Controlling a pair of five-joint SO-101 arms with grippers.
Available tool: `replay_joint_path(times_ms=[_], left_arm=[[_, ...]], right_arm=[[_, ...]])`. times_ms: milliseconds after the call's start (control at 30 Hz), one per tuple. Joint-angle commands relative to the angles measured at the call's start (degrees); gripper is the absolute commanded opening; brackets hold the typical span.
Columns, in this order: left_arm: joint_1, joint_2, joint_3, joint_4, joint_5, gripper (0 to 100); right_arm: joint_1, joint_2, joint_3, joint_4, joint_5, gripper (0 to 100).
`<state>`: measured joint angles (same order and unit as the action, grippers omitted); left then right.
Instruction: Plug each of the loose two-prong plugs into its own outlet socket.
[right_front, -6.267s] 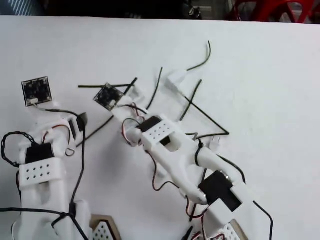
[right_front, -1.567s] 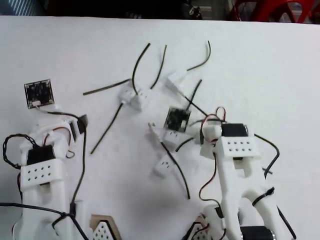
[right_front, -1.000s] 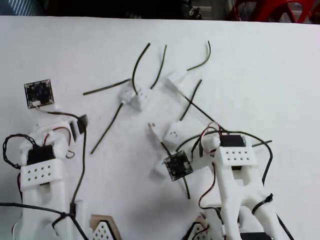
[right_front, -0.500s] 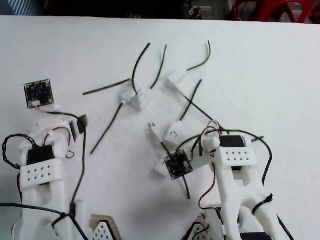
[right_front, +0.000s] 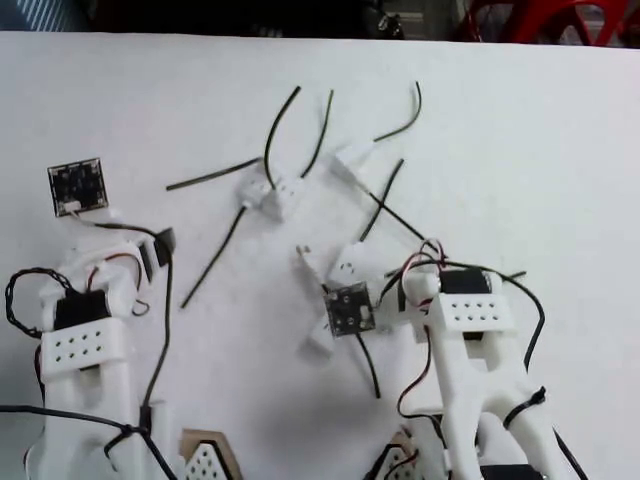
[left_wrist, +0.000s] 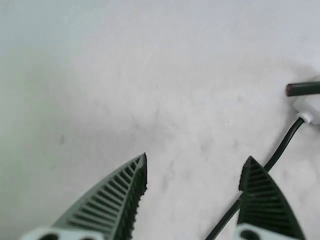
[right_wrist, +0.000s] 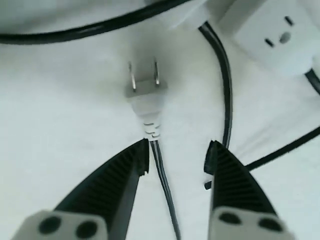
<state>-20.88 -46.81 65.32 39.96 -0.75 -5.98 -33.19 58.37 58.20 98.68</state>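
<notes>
1. Right gripper (right_wrist: 177, 150): I am holding my jaws open, straddling the black cord (right_wrist: 162, 190) just behind a loose two-prong plug (right_wrist: 146, 100), gripping nothing.
2. Plug is lying flat, prongs pointing away from me; a white outlet socket (right_wrist: 280, 35) is sitting near, apart.
3. Left gripper (left_wrist: 196, 162): I am hovering open over the white table (left_wrist: 100, 75), a dark cable (left_wrist: 280, 145) passing beside one finger.

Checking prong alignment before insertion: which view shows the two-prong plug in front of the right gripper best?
Right wrist view: the plug lies just ahead of the open right gripper, both prongs distinct. The high view gives it small, prongs hard to tell. The left wrist view faces a different cord.
</notes>
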Motion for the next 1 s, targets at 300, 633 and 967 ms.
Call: replay_joint_path(times_ms=[300,633,967], left_arm=[[-0.31,-1.36,-0.18,-1.41,-0.62,29],[-0.31,-1.36,-0.18,-1.41,-0.62,29],[-0.4,-1.36,-0.09,-1.41,-0.62,29]], right_arm=[[0.22,-19.74,-2.99,-0.13,-30.33,18.0],[-5.23,-20.7,-3.34,5.23,-77.1,18.3],[-6.29,-20.62,-3.78,5.58,-102.77,18.3]])
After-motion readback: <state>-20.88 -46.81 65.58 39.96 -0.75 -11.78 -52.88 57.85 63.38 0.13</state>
